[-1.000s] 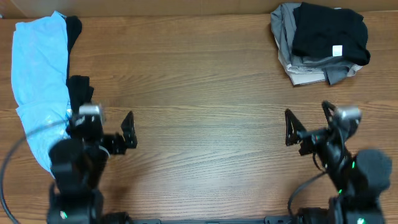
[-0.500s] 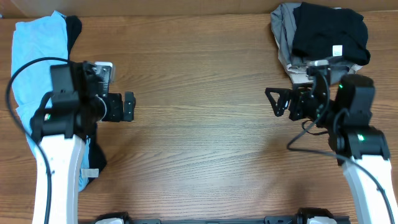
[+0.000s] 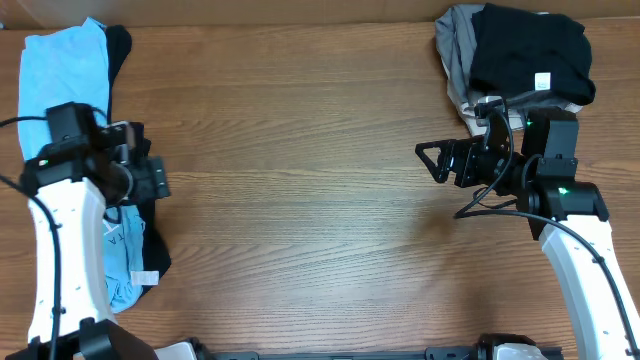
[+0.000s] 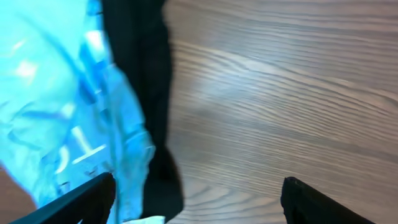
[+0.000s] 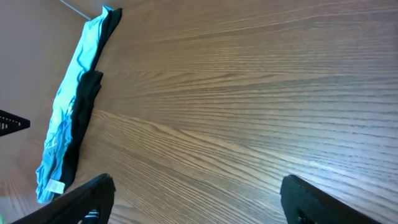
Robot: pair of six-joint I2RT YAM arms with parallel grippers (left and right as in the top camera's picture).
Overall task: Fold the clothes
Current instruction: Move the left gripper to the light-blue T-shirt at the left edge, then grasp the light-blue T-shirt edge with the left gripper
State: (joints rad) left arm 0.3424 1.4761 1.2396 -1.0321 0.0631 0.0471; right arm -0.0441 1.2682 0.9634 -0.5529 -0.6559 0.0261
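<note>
A crumpled light blue garment [image 3: 58, 95] lies along the table's left edge, with a black garment [image 3: 152, 248] partly under it. Both show in the left wrist view, the blue [image 4: 56, 93] and the black [image 4: 142, 87], and far off in the right wrist view [image 5: 67, 124]. My left gripper [image 3: 154, 180] is open and empty, hovering at the right edge of this pile [image 4: 199, 202]. My right gripper [image 3: 437, 160] is open and empty over bare wood [image 5: 199, 199], left of a folded stack with a black garment [image 3: 528, 50] on top of grey ones [image 3: 455, 55].
The wooden table [image 3: 310, 200] spreads between the two arms. A white tag [image 3: 145, 277] shows on the black garment near the left front. The folded stack sits at the back right corner.
Both arms have come down and stretched out from the front edge. My left gripper has swung left over the clothes pile. My right gripper has moved back and slightly left.
</note>
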